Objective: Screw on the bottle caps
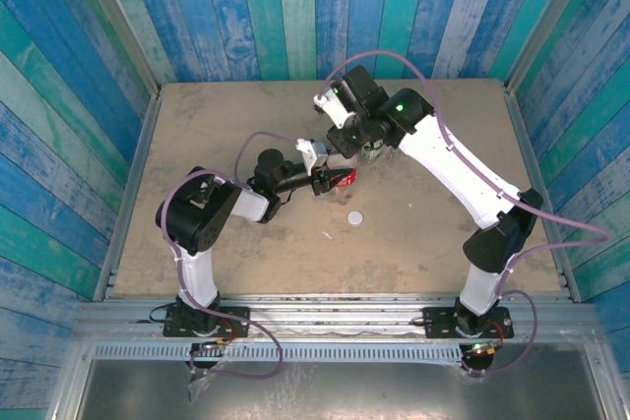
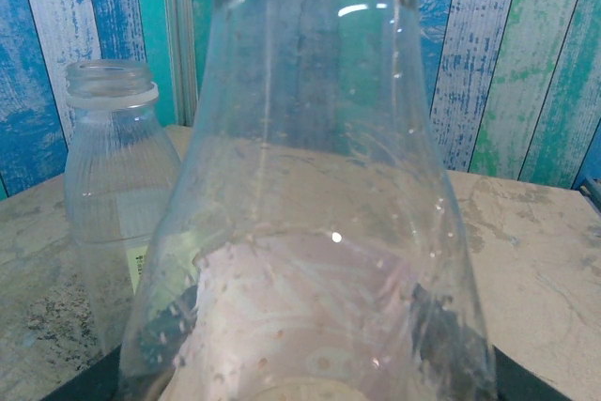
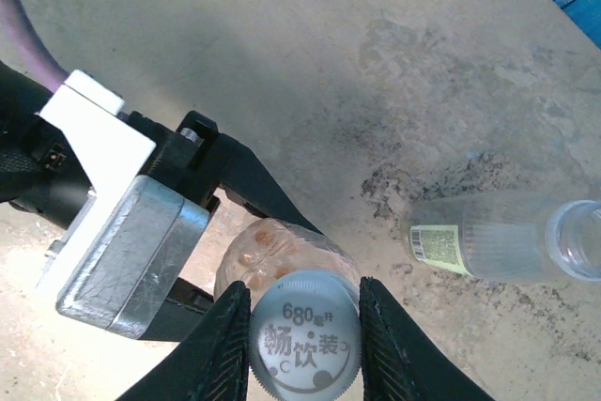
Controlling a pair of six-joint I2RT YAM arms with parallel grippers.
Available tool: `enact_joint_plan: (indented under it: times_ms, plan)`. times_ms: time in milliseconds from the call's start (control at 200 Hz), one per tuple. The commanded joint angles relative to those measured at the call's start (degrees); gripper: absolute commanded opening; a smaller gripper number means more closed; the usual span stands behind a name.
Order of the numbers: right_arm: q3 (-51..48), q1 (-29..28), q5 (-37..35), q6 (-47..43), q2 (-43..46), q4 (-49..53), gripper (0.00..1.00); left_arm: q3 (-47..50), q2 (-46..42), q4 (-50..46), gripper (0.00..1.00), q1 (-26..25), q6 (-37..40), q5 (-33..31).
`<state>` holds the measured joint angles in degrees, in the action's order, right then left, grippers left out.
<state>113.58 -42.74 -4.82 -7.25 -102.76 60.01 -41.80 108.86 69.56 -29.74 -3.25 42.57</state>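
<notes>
Look, the right end effector (image 3: 302, 321) pinches the white cap (image 3: 305, 345) atop the red-label bottle (image 3: 272, 249), which the left end effector (image 1: 332, 181) clamps. Just beside it the green-label bottle (image 2: 108, 194) stands uncapped; the second cap (image 1: 355, 215) lies on the tabletop (image 1: 197, 125).

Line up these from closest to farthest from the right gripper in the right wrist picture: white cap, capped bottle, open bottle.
1. The white cap: right between the jaws of the right gripper.
2. The capped bottle: just under the cap, in the middle.
3. The open bottle: off to the right, standing apart.
</notes>
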Motion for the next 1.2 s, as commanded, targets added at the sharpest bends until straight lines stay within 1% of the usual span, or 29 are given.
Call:
enact_joint_plan:
  times_ms: [0, 120, 681, 1197]
  plan:
    - [-0.6, 0.3, 1.7, -1.8, 1.7, 0.0, 0.28, 2.3, 3.0, -7.8, 0.49, -0.5, -1.1, 2.4]
    - [-0.9, 1.1, 1.6, -0.9, 1.6, 0.0, 0.28, 2.4, 2.8, -7.9, 0.49, -0.5, -1.1, 2.4]
    - [-5.5, 5.0, 6.7, 5.8, 2.3, -2.2, 0.27, 2.6, 2.9, -7.9, 0.49, -0.5, -1.1, 2.2]
    - [-10.5, 5.4, 7.2, 6.3, 3.9, -6.3, 0.28, 2.0, 3.2, -7.8, 0.49, -0.4, -1.3, 2.6]
